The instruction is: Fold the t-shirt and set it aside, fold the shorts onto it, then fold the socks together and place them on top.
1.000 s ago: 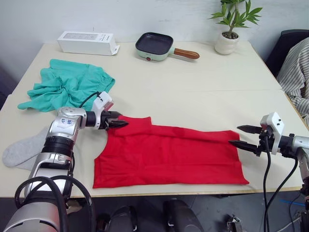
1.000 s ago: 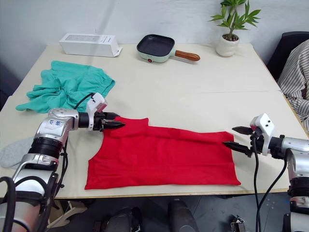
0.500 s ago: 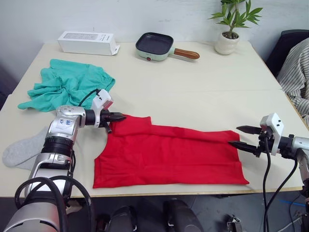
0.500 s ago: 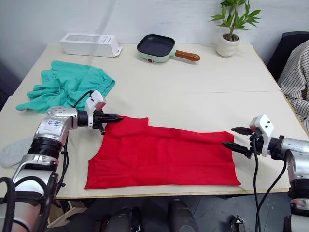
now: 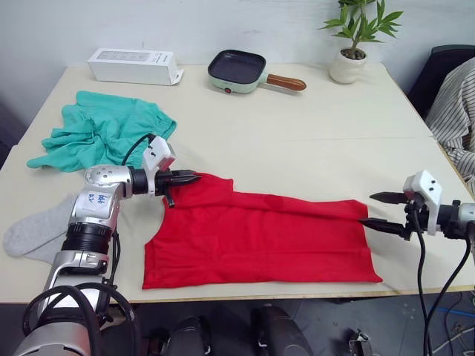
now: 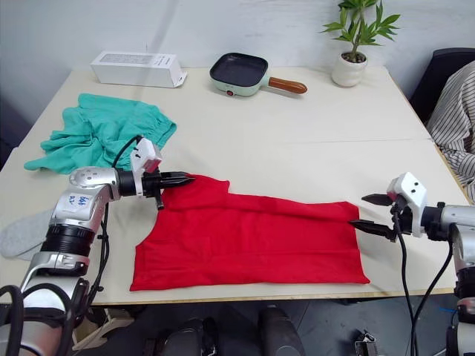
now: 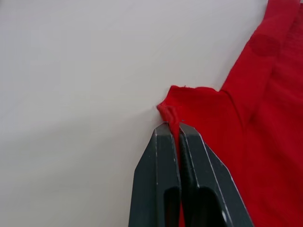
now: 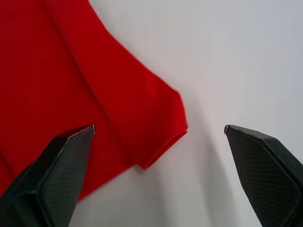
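On the table point(image 5: 297, 141), the level left pincer point(image 5: 191, 176) pinches the t-shirt point(image 5: 260, 241) corner; the right pincer point(image 5: 375, 210), seemingly just clear, gapes.

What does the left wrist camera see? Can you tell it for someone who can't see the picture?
The left gripper has its two black fingers pinched shut on a small bunched corner of the t-shirt. The red cloth spreads away from the fingers on one side, and the bare pale table lies on the other.
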`<state>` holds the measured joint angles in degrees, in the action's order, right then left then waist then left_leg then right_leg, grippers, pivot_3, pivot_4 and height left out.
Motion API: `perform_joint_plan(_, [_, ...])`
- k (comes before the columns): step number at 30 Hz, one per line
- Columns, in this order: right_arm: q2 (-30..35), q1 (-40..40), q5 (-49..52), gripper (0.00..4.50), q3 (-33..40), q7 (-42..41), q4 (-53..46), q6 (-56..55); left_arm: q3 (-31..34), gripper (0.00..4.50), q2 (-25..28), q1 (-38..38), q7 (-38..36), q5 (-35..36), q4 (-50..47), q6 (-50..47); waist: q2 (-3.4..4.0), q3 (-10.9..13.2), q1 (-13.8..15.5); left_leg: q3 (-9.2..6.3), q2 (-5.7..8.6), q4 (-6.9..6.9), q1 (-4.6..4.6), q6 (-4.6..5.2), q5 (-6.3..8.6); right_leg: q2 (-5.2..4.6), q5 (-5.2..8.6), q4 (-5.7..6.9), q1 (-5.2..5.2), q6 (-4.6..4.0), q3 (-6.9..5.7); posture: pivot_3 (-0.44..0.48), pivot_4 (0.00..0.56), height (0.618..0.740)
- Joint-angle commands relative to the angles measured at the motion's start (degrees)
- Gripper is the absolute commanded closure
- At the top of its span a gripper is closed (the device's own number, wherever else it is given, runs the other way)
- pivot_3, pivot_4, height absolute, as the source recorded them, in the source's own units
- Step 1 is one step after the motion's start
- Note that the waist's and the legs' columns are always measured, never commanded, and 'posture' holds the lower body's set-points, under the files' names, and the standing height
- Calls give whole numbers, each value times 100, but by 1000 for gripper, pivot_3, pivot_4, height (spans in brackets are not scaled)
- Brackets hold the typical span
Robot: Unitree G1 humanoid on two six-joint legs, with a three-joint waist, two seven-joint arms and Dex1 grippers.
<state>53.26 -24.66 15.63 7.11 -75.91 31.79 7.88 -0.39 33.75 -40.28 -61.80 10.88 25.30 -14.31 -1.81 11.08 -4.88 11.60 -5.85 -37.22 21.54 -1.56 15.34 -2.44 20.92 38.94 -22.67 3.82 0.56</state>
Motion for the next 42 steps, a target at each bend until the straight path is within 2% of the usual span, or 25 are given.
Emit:
perform_joint_plan(1, [12, -184, -6, 189, 43, -45, 61, -109, 77, 4491, 49, 57, 31, 102, -348, -18, 0, 0, 5, 0, 1, 0, 0, 1, 0, -1, 0, 0, 0, 0, 0, 0, 150, 740])
perform_joint_plan(4, [-16, -222, -12, 1004, 34, -67, 137, -151, 61, 4500, 69, 102, 26, 104, -435, -81, 0, 0, 13, -2, 0, -1, 0, 1, 0, 0, 0, 0, 1, 0, -2, 0, 150, 740])
perform_joint_plan(12, [-81, -218, -9, 3905, 48, -75, 152, -127, 42, 4500, 78, 127, -6, 100, -503, -136, 0, 0, 2, -1, 0, 1, 0, 1, 0, 0, 0, -1, 1, 0, 0, 0, 150, 740])
perform_joint_plan(14, [-90, -215, -6, 4441, 57, -74, 152, -137, 40, 4500, 81, 125, -15, 97, -502, -132, 0, 0, 5, -1, -1, 0, 0, 0, 0, 1, 0, -1, 1, 0, -1, 0, 150, 740])
perform_joint_plan(21, [-101, -140, 122, 4441, 238, -76, 3, -452, 233, 4500, 116, 216, -128, 244, -608, 293, 0, 0, 7, -1, 0, 2, 0, 0, 0, 0, 0, -1, 1, 0, -1, 0, 150, 740])
perform_joint_plan(26, [-87, 123, 260, 4441, 599, -2, -247, -1271, 619, 4500, 371, 814, -464, 569, -1248, 1077, 0, 0, 0, -2, -7, 9, 0, -1, 0, 1, 0, -3, 1, 0, -2, 0, 150, 740])
perform_joint_plan(30, [-100, 639, 248, 4441, 844, 21, -470, -2129, 889, 4500, 689, 1543, -751, 496, -1554, 2498, 0, 0, 3, -3, -9, 12, -3, -2, 0, 0, 0, -8, 3, 0, -2, 0, 150, 740])
perform_joint_plan(35, [-291, 1243, 240, 4441, 1006, 219, -567, -3052, 1045, 4500, 898, 2394, -606, 270, -1776, 3759, 0, 0, 6, -6, -13, 11, -4, 7, 4, -14, -1, -23, 14, 0, -2, 0, 150, 740])
perform_joint_plan(42, [-700, 1663, -25, 4441, 823, 609, -431, -4205, 903, 4500, 922, 3035, -200, -324, -1698, 5089, 0, 0, -4, -7, -12, 16, -9, 17, 8, -20, -7, -34, 22, -1, -4, 0, 150, 740])
